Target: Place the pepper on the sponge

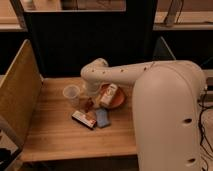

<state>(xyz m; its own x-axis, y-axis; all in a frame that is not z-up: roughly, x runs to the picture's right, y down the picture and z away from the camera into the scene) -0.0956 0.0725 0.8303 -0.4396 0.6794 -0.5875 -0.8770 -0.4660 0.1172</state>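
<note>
We took this for an office or lab work bay: a light wooden tabletop was fenced by a tan divider panel on the left and a dark partition behind, with cables hanging at the right. The robot's gripper hung low over the tabletop, beside a clear cup.

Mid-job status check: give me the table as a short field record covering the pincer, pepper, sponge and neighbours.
pincer: low over the table, between the clear cup and the orange plate
pepper: small reddish shape at the pincer; whether it is held is unclear
sponge: flat on the table, in front of the plate, nothing on it
clear cup: upright, left of the pincer
orange plate: holds the white carton
dark box: beside the sponge, on its left
status: pepper not yet on sponge
</note>
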